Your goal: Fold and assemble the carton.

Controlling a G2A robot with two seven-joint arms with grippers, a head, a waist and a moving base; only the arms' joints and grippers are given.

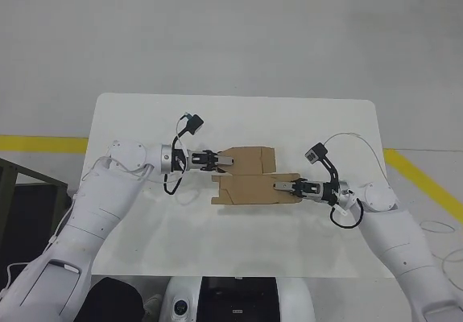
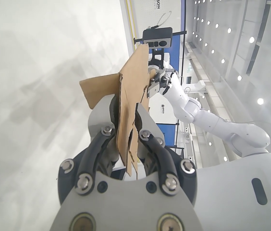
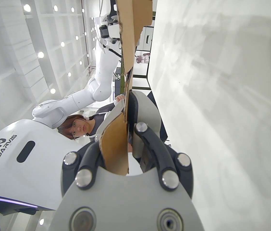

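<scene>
A flattened brown carton (image 1: 255, 188) is held over the middle of the white table (image 1: 215, 121), between 2 grippers. The end nearer the table's left edge is gripped by the left gripper (image 1: 225, 162), whose fingers (image 2: 147, 118) are still closing around the cardboard. The end nearer the table's right edge is pinched by the right gripper (image 1: 283, 187). 1 flap is bent toward the table; contact with it cannot be told.
</scene>
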